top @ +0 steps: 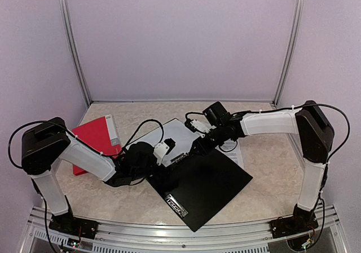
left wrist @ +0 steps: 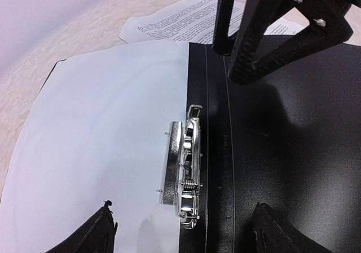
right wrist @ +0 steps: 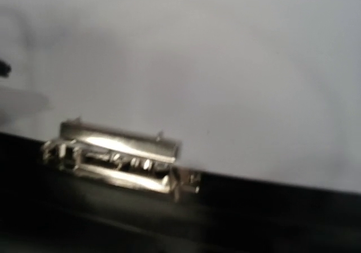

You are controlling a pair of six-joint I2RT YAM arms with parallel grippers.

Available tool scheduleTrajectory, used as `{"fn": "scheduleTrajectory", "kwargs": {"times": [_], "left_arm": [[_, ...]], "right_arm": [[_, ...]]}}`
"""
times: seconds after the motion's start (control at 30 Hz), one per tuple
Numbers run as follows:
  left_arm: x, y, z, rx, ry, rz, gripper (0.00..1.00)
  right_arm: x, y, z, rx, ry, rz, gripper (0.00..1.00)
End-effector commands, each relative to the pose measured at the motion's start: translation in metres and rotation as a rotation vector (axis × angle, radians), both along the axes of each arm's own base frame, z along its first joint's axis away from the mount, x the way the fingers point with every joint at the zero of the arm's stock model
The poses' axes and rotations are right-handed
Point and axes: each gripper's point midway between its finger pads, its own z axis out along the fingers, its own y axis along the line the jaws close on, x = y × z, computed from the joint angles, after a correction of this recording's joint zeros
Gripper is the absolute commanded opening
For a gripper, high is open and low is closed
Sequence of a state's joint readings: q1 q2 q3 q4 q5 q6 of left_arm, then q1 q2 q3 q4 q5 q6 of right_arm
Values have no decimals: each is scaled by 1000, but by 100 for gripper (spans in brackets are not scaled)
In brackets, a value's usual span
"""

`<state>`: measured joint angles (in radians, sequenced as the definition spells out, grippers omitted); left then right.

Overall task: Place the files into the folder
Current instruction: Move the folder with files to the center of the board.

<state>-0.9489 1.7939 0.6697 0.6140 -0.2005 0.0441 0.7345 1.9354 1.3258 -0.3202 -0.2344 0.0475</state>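
A black folder (top: 211,185) lies open in the middle of the table. A blank white file sheet (left wrist: 101,134) rests on its left half, with its edge under the metal clip (left wrist: 183,168) by the spine. The clip (right wrist: 113,160) also shows blurred in the right wrist view. Another file, printed with text (left wrist: 180,22), lies on the table beyond the folder. My left gripper (left wrist: 185,208) is open and straddles the clip, with nothing between its fingers. My right gripper (left wrist: 229,64) hangs over the spine further along, its fingers slightly apart and empty.
A red booklet (top: 93,140) lies at the left by the left arm. A white sheet corner (top: 238,153) sticks out from under the folder's right side. The enclosure walls stand at the back and sides.
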Motion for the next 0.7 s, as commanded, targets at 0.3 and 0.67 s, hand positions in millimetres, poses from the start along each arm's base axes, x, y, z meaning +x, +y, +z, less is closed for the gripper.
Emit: {"fn": "scheduleTrajectory", "kwargs": {"times": [0.3,0.67], "left_arm": [[-61,21,43,-31,306,-34,99],[-186,0,73,74,384,-588,96]], "right_arm": [[-103,-3,26,103,-6,1,40],[-149,-81,-19,-99,147,-346,39]]}}
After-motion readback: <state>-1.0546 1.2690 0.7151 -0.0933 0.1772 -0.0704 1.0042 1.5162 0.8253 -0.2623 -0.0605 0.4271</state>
